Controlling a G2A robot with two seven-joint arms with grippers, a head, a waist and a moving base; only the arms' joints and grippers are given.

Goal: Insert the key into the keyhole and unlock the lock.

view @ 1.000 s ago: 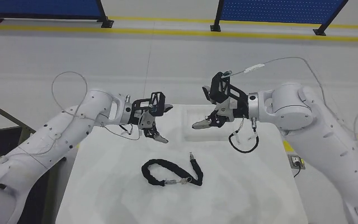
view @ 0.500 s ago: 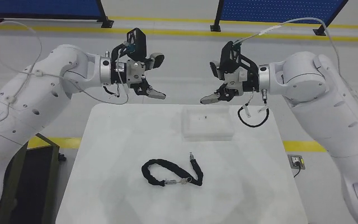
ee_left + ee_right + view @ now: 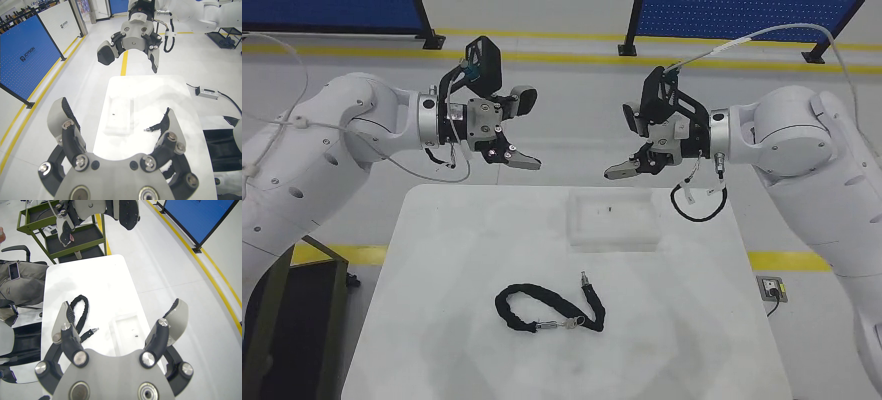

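Observation:
A black fabric-sleeved chain lock (image 3: pixel 532 302) lies curled on the white table (image 3: pixel 442 300), with its metal end (image 3: pixel 585 278) pointing toward the far edge. A small silver key (image 3: pixel 564 324) rests against the lock's near side. My left gripper (image 3: pixel 526 131) hangs open above the table's far left edge, well clear of the lock. Facing it, my right gripper (image 3: pixel 625 143) is open above the far right edge. The left wrist view has its own gripper (image 3: pixel 115 111) open and the lock's metal end (image 3: pixel 146 130) beside one finger. Beyond the open right gripper (image 3: pixel 121 306), the right wrist view has the lock (image 3: pixel 83 308).
A shallow clear tray (image 3: pixel 612 222) sits on the far side of the table, between the two grippers and below them. A green cart (image 3: pixel 75 243) stands off the table's left side. A small grey box (image 3: pixel 770 289) lies on the floor to the right.
Both arms have risen and drawn back toward the table's far edge. Both grippers stayed open. The lock and key have not moved.

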